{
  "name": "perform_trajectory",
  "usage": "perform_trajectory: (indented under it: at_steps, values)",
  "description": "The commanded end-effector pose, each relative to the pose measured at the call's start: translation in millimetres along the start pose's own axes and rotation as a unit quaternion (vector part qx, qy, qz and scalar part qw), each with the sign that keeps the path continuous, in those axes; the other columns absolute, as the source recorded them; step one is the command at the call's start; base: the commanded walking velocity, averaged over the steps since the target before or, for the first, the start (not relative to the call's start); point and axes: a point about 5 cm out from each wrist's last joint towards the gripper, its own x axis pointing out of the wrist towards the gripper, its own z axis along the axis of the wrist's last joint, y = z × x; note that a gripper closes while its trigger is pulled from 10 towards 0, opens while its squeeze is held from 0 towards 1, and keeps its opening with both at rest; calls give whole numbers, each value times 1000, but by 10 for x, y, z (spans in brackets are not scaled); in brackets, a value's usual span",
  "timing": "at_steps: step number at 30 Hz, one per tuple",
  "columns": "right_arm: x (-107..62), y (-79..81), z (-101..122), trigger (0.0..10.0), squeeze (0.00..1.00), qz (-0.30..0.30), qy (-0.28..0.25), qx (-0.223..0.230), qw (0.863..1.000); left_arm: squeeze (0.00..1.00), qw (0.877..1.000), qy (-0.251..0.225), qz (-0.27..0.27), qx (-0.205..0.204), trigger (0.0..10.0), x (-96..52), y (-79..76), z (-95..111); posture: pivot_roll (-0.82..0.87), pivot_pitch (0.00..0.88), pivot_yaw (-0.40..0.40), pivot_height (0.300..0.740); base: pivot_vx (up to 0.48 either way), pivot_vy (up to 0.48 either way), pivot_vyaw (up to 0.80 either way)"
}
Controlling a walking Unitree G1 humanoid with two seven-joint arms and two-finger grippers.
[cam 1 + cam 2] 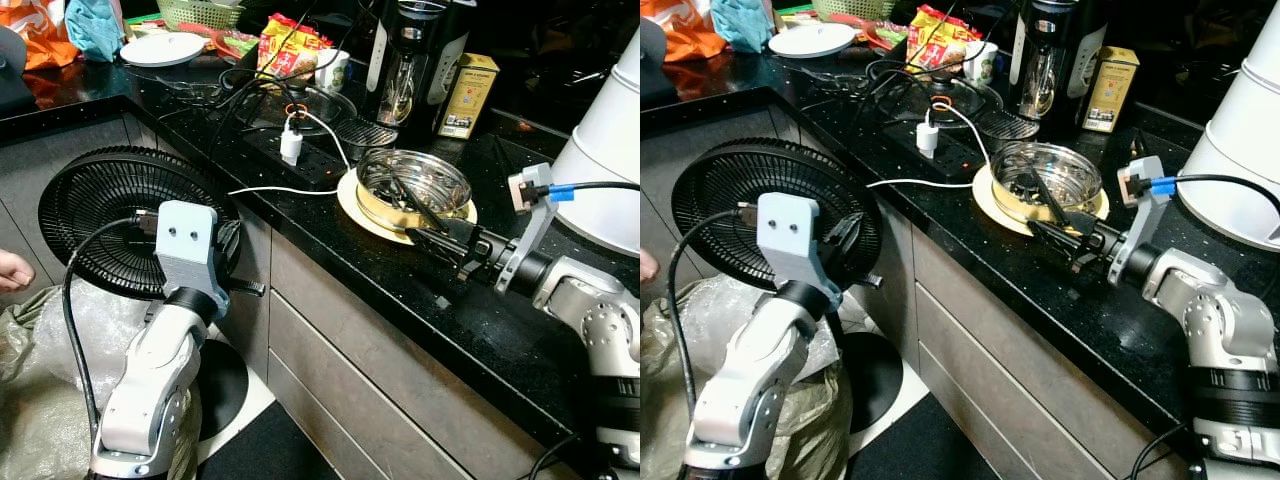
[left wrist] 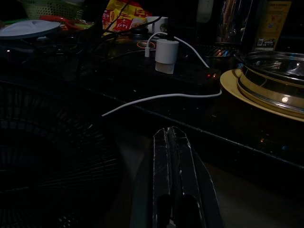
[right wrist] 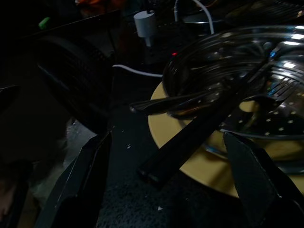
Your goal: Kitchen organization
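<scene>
A steel perforated steamer bowl [image 1: 413, 180] sits on a yellow plate [image 1: 352, 200] on the black counter [image 1: 400, 300]. Utensils lie inside it, and one long black handle [image 3: 190, 137] sticks out over the plate's rim. My right gripper [image 1: 432, 243] hovers low over the counter at the plate's near edge. It is open, with the fingers [image 3: 80, 180] spread wide on either side of that handle and not touching it. My left gripper [image 2: 170, 135] is shut and empty, held just above counter height in front of a black fan [image 1: 110, 215].
A black power strip [image 1: 290, 160] with a white charger [image 1: 291, 142] and trailing cables lies left of the plate. A coffee maker [image 1: 410, 60], a yellow box [image 1: 467, 95] and a big white appliance [image 1: 610, 150] stand behind. A person's hand [image 1: 12, 270] is at far left above a plastic bag [image 1: 40, 360].
</scene>
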Motion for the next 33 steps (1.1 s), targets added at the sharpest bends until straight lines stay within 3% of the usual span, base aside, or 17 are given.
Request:
perform_trajectory:
  at_steps: [1,16,22,33]
  values:
    - [29,-2,-3,10000,0,-5,3,-4,1000,0,1000,6,-4,-1,10000,-8,-20,-23,56,0,-78,740,0,0,0]
    - [199,73,-150,10000,0,-60,5,18,998,0,1000,5,-6,0,10000,9,-32,-16,52,0,-76,740,0,0,0]
    - [228,-8,-77,10000,0,-111,-26,20,993,0,1000,8,-9,-2,10000,7,-58,-30,56,0,-78,740,0,0,0]
    - [235,-13,-61,10000,0,-134,-72,54,987,0,1000,8,-7,-2,10000,3,-60,-33,54,0,-81,740,0,0,0]
